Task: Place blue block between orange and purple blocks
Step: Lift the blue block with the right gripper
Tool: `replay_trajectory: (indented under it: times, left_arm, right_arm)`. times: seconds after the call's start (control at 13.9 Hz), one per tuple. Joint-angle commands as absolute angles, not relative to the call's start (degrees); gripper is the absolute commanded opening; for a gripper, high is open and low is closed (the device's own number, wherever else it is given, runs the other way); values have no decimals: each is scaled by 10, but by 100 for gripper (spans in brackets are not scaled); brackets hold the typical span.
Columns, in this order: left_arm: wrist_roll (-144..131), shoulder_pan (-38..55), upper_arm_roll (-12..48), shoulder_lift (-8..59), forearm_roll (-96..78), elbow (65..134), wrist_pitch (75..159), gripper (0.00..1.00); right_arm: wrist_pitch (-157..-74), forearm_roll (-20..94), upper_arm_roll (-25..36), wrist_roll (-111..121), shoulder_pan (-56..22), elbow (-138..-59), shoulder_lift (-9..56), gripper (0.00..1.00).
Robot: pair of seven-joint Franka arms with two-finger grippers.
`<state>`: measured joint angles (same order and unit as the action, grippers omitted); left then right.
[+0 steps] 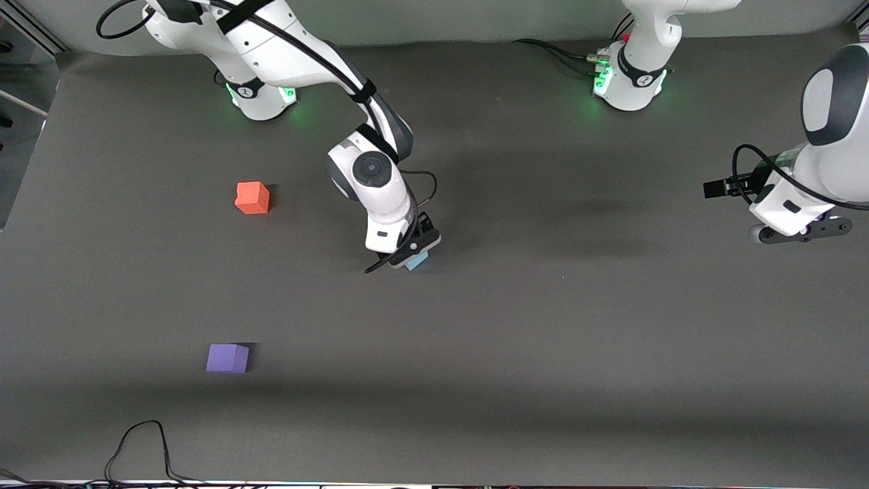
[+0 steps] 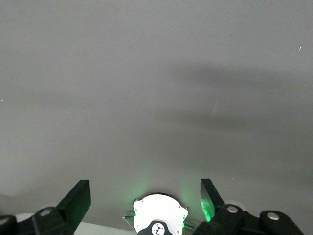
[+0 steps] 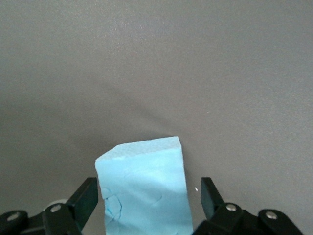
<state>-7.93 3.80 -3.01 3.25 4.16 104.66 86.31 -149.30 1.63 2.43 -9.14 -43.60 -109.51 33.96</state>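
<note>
A: Right gripper (image 1: 412,256)?
B: Spread around the blue block (image 1: 417,261) mid-table, fingers (image 3: 85,198) not touching it; orange block (image 1: 252,197) and purple block (image 1: 227,358) sit well apart.
A: Left gripper (image 1: 801,232)?
B: Waiting, spread, empty.

Dark grey table under soft, uneven light

We see a matte charcoal table (image 1: 543,326) filling nearly everything, with broad soft shadows banding it. A pale wall strip (image 1: 434,20) runs along its top edge, green light glows at two spots there, and a black cable (image 1: 142,448) loops at the near edge.
</note>
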Motion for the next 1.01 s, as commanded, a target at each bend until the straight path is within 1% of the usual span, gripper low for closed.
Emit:
replay_trajectory:
  times: [0.0,0.07,0.14,0.29,0.36,0.43,0.51,0.58,0.72,0.79,0.94]
  left_arm:
    - [-76,34,-32,39,47,1038,851,100]
    - [-76,30,-32,39,47,1038,850,100]
    - [-76,29,-32,39,47,1038,847,100]
    - [-75,24,-32,40,47,1038,843,100]
    - [-76,25,-32,39,45,1038,843,100]
    - [-76,25,-32,40,43,1039,843,100]
    - [-76,25,-32,39,43,1039,843,100]
    - [-76,25,-32,39,42,1039,843,100]
    - [-76,25,-32,39,40,1039,843,100]
    - [-76,25,-31,32,40,1038,842,100]
    - [-78,25,-31,4,39,1035,829,100]
  right_arm:
    - [-1501,19,25,-80,-437,-1098,338,95]
    - [-1503,19,25,-79,-437,-1099,340,86]
    - [-1504,18,25,-78,-437,-1099,340,74]
    - [-1503,19,25,-79,-437,-1100,337,36]
    - [-1499,19,25,-82,-437,-1101,331,23]
    - [-1495,24,27,-87,-436,-1106,317,19]
    - [-1478,25,37,-88,-430,-1116,296,19]
    - [-1435,25,43,-85,-414,-1119,267,19]
    - [-1322,40,43,-79,-356,-1118,197,19]
    - [-1278,54,44,-66,-324,-1119,165,18]
    - [-1195,89,56,-39,-244,-1120,118,15]
